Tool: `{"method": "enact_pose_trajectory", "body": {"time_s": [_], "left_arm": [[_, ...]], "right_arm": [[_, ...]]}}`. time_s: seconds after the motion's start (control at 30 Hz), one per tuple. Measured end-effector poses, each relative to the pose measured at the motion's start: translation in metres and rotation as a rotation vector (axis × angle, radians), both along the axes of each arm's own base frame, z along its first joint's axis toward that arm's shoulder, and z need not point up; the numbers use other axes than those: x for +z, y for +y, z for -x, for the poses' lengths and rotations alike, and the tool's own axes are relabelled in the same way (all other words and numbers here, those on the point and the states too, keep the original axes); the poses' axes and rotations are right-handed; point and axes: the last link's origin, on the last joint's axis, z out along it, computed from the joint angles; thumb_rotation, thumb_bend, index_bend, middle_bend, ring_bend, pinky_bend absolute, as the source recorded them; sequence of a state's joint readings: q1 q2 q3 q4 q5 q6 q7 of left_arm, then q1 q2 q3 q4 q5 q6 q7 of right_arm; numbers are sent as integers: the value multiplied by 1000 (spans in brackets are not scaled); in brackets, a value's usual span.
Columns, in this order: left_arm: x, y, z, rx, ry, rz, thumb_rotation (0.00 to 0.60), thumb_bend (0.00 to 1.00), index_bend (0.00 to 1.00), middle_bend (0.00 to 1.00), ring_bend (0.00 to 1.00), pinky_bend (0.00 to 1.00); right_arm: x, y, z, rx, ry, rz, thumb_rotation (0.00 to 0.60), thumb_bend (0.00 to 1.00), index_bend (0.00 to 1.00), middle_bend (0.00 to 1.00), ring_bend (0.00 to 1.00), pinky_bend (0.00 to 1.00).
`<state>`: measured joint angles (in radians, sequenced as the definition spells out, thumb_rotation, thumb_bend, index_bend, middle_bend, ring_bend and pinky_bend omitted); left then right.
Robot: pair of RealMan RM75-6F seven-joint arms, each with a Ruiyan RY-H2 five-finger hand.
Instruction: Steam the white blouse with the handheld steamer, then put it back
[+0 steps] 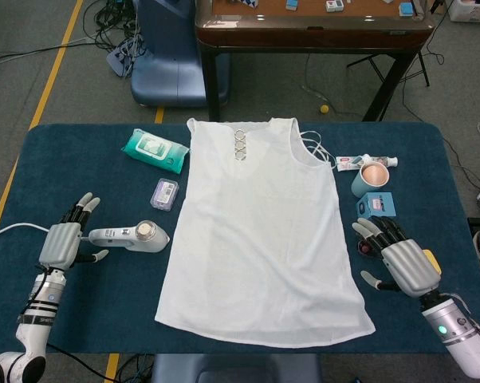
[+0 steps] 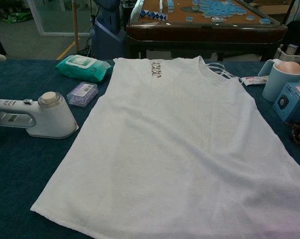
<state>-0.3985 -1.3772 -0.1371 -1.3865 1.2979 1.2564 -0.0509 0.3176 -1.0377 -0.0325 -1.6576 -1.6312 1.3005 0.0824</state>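
Nearby, wipes pack [image 1: 154,150] and small box [image 1: 165,193] flank blouse [image 1: 262,231].

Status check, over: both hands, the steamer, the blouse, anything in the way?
Left hand open, beside steamer, not gripping. Right hand open, off blouse. Blouse flat on table. Nothing on it.

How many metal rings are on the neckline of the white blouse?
3. The rings sit in a short column at the centre of the white blouse neckline, one below another, at the far edge of the table; none looks hidden.
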Motion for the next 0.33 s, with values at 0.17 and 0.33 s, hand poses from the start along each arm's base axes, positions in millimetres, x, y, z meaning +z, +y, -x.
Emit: {"method": "enact_pose_trajectory", "body": {"time_s": [0.17,0.33], "left_arm": [[16,-28,0,-4,35,-39,600,27,57,26,40,154],[27,-54,0,8,52,-69,600,27,58,26,40,154]], "right_arm": [[4,5,8,-13,5,34,600,291,0,104,0,23],[9,15,15,-22,-3,82,600,290,0,109,0,23]]}}
